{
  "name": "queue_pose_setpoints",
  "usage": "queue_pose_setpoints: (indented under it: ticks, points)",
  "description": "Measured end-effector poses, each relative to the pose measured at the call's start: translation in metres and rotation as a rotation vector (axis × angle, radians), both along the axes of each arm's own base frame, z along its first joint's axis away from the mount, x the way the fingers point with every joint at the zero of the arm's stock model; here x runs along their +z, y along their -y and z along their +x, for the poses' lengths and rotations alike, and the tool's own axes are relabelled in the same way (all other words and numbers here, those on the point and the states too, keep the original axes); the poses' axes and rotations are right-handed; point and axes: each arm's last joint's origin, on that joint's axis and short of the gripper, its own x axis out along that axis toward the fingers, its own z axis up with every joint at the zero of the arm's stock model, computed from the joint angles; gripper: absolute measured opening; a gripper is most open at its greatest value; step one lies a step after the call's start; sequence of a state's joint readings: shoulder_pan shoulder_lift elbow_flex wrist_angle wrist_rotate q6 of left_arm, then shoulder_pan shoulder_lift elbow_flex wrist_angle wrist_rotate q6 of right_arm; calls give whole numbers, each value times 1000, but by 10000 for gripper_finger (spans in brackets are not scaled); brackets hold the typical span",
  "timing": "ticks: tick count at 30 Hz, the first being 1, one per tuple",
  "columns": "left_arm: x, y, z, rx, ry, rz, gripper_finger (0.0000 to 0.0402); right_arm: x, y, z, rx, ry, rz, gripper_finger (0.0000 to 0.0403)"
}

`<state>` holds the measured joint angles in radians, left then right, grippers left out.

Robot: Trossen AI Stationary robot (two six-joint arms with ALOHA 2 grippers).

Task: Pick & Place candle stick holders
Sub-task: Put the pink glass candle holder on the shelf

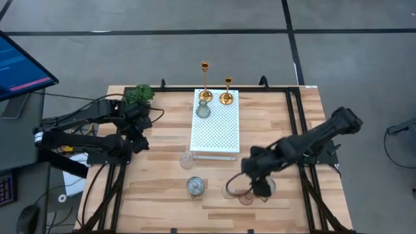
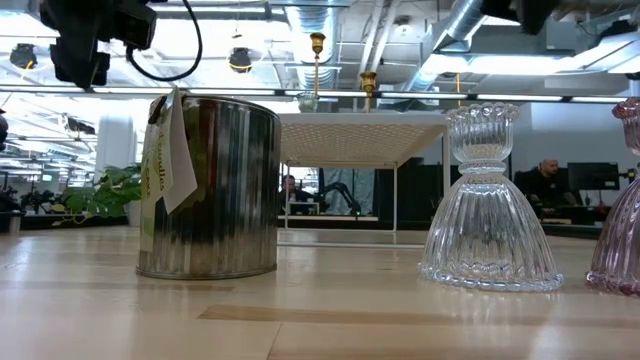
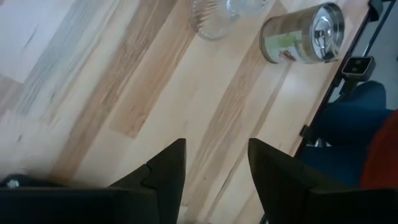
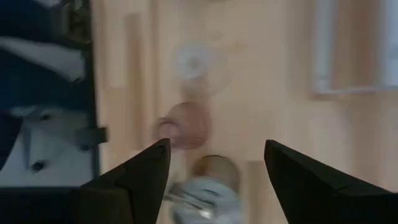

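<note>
Table (image 1: 273,130) fills frame centre; white board (image 1: 216,123) upper middle carries two gold sticks (image 1: 205,81) upright at its top edge, greenish cup (image 1: 203,110) just below them.

Right gripper (image 1: 258,184) lower right of centre, fingers spread, pinching nothing. Pink cup (image 1: 246,197) and clear cup (image 1: 268,191) lie just under it, toward bottom edge; right arm far nearer.

Silvery can (image 1: 195,186) lower centre, between arms; another clear cup (image 1: 187,158) just above it.

Left gripper (image 1: 139,144) left of board, fingers apart, empty, waiting.

Glass cups squat, ribbed, upright.
</note>
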<state>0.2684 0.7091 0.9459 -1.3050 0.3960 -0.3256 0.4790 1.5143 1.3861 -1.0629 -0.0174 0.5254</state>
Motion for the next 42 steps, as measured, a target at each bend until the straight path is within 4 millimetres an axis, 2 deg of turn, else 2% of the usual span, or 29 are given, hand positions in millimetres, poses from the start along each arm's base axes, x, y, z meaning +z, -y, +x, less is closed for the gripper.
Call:
queue_pose_setpoints:
  ticks: [5,10,19,23,29,32,42]
  points:
    - [0,0,0,-35,19,25,172,-27,-30,20,26,-88,52,250]
    - [1,0,0,-62,34,45,172,-37,-45,33,10,-127,46,250]
    - [1,0,1,-97,56,71,172,-46,-54,35,-18,-192,68,260]
    - [2,-1,2,-97,66,74,172,-51,-60,33,-32,-209,70,292]
    - [2,-1,3,-111,81,88,172,-59,-55,38,-71,-217,14,355]
    - [3,-1,4,-111,89,91,172,-64,-53,40,-87,-216,-32,373]
    - [3,-1,4,-110,92,91,172,-66,-59,40,-71,-202,-19,367]
